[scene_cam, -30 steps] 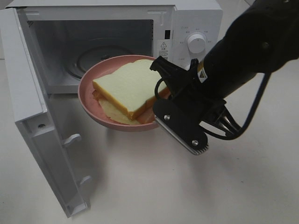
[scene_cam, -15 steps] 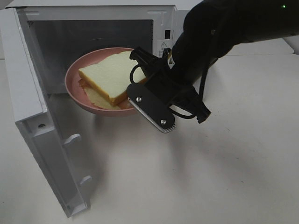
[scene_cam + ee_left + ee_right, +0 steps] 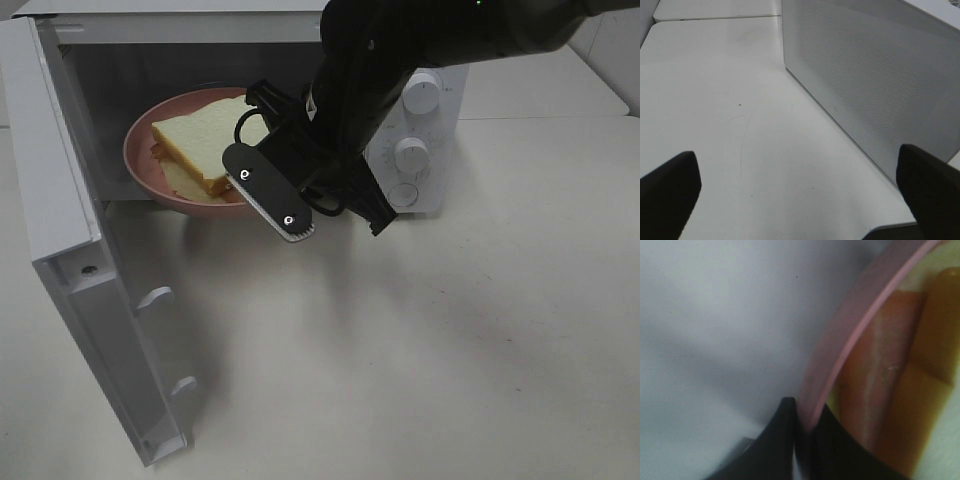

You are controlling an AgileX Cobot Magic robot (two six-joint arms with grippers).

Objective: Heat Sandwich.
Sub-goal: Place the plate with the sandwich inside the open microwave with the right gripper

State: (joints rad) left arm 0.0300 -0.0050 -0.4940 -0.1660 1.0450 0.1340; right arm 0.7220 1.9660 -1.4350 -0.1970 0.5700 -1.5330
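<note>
The right gripper (image 3: 800, 412) is pinching the plate (image 3: 135, 160) rim, holding the sandwich (image 3: 195, 140) at the microwave (image 3: 180, 28) front edge for loading; next, probably lowering, releasing

Lab-style kitchen mock-up: microwave (image 3: 445, 122) on white table (image 3: 450, 350)

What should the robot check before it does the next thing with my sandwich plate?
1. The microwave door is open wide: ok.
2. The right hand pinches the pink plate by its rim: ok.
3. The sandwich lies flat on the plate: ok.
4. The plate is all the way inside the microwave: not ok, its near edge sits at the opening.
5. There is room under the plate to set it down: cannot tell, hidden.
6. The left hand is empty and out of the way: ok.
</note>
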